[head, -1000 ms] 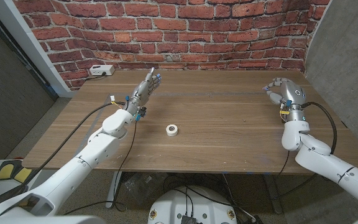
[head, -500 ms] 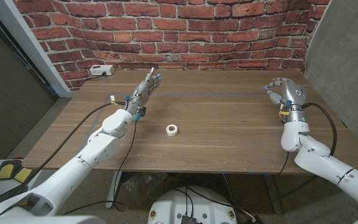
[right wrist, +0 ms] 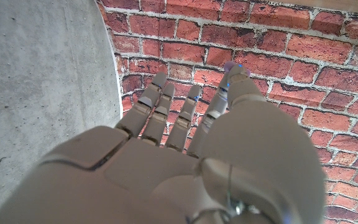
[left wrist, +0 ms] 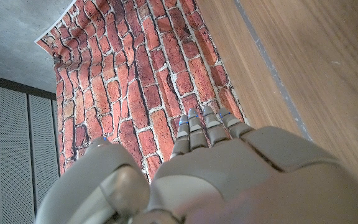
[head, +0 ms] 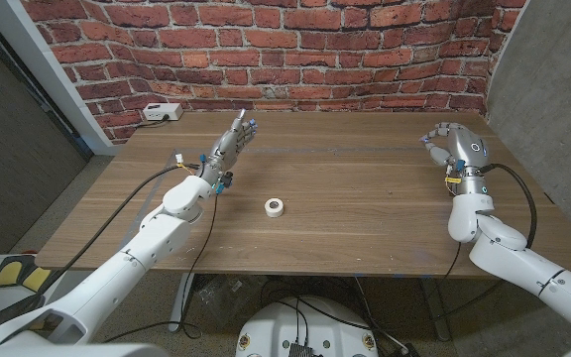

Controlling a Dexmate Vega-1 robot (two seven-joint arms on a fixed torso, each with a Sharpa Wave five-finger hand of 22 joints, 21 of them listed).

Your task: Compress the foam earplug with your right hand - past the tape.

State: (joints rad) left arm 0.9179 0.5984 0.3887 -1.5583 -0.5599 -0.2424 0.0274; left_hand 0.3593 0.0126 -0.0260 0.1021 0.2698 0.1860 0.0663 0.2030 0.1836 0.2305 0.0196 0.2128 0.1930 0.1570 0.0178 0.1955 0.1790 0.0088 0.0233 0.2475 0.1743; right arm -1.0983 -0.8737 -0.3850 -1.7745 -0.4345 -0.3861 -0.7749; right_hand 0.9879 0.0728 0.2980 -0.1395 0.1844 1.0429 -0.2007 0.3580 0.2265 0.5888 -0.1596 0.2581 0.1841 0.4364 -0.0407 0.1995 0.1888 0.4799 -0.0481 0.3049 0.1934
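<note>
A small white roll of tape (head: 276,207) lies on the wooden table (head: 365,218) a little left of the middle. My left hand (head: 231,144) is raised over the table's left part, behind and left of the tape, fingers stretched out towards the brick wall and holding nothing. In the left wrist view the left hand (left wrist: 216,168) points its straight fingers at the wall. My right hand (head: 454,147) hovers at the far right, well away from the tape, fingers loosely curved and empty. The right wrist view has the right hand (right wrist: 185,149) with its fingers reaching up against brick.
A white socket box (head: 162,112) with a cable sits at the table's back left corner by the brick wall (head: 295,50). A grey concrete wall (head: 553,89) stands close on the right. Bare wood lies between the tape and my right hand.
</note>
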